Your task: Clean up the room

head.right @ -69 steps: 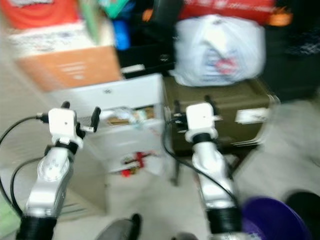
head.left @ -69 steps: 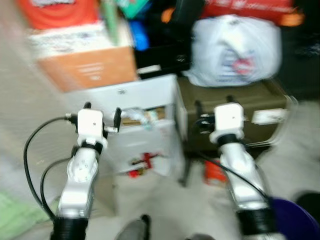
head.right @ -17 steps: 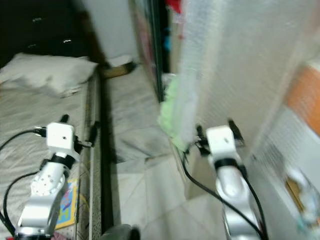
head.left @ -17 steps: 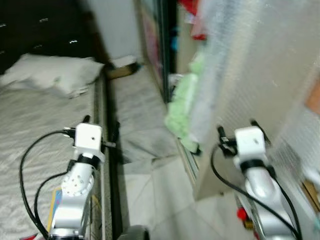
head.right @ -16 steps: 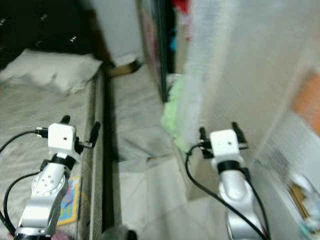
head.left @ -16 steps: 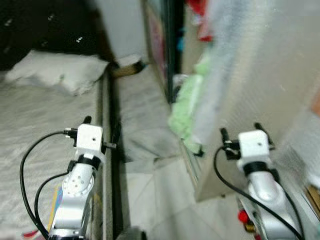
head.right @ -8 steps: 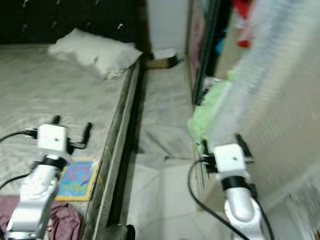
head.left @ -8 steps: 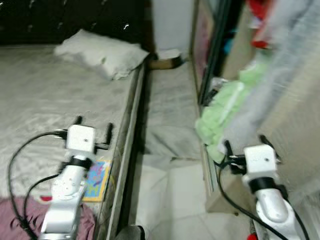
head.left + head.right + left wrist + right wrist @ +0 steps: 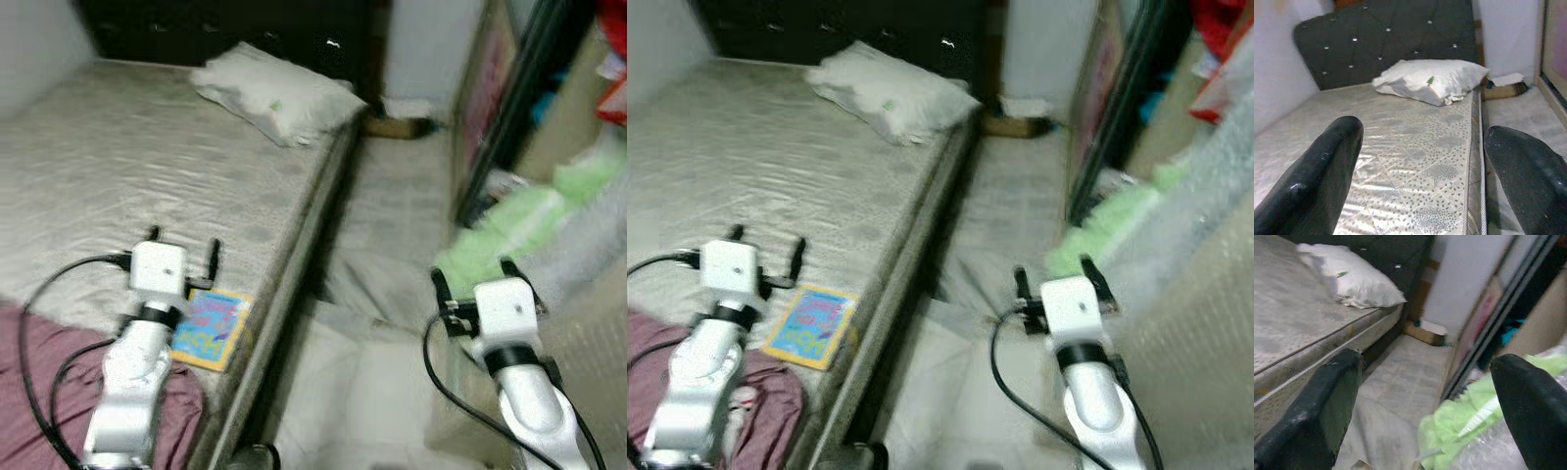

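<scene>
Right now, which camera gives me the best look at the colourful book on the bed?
The right eye view: the colourful book lies whole on the mattress near its edge, just to the right of the left gripper. In the left eye view that gripper partly covers it. The wrist views look past it toward the pillow.

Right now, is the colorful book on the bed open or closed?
Closed. The colorful book lies flat on the mattress with its cover facing up, beside the purple cloth.

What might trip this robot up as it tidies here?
The narrow floor strip between the grey mattress and the wardrobe leaves little turning room. The crumpled grey cloth on the floor may snag its feet. The colourful thin booklet lies at the mattress edge and might slide off if nudged.
</scene>
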You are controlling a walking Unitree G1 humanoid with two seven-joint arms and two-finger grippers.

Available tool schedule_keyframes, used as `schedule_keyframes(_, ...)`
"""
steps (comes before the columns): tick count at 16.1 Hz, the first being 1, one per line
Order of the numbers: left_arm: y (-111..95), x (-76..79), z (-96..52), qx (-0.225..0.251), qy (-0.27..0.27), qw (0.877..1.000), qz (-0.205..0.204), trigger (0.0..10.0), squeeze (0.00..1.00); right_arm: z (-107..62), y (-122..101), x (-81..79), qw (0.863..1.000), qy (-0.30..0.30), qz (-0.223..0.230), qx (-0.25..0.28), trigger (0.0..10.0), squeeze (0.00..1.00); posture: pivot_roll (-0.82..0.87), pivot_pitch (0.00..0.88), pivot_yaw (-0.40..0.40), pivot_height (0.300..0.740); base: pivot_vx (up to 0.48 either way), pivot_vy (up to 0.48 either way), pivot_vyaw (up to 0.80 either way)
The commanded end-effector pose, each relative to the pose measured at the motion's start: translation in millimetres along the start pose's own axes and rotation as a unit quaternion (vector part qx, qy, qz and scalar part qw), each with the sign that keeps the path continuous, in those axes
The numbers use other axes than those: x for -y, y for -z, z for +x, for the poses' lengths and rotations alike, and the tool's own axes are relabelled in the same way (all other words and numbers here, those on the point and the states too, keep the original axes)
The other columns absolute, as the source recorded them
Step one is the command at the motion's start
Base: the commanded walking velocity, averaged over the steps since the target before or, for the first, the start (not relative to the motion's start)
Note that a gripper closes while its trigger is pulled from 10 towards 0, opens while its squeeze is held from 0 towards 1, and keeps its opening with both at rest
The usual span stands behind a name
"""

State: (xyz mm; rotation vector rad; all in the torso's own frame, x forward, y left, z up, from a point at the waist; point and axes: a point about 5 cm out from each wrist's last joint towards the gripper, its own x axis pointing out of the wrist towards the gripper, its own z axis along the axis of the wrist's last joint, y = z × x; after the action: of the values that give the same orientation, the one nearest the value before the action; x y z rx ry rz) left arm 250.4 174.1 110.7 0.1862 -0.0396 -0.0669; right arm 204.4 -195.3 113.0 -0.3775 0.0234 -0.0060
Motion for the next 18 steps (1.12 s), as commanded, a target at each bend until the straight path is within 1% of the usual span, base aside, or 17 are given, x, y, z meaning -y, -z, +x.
schedule_keyframes(1, -0.6, -4.3, -0.9, -0.001, -0.005, 1.000, 0.006, 10.0, 0.00, 1.3, -2.4, -0.6, 1.000, 0.000, 0.005, 0.004, 10.0, 0.00, -0.04, 0.047, 0.030, 0.740, 0.000, 0.000, 0.80)
schedule_keyframes(11, -1.1, -3.9, 1.7, 0.001, -0.003, 1.000, 0.007, 10.0, 0.00, 9.5, -6.4, -5.3, 1.000, -0.011, 0.014, 0.014, 10.0, 0.00, -0.04, 0.044, 0.031, 0.740, 0.000, 0.000, 0.80)
schedule_keyframes(18, -0.7, -2.0, 4.7, 0.004, 0.001, 1.000, 0.005, 10.0, 0.00, 14.4, -7.1, -7.5, 0.999, -0.016, 0.019, 0.021, 10.0, 0.00, -0.04, 0.025, 0.032, 0.740, 0.000, 0.000, 0.80)
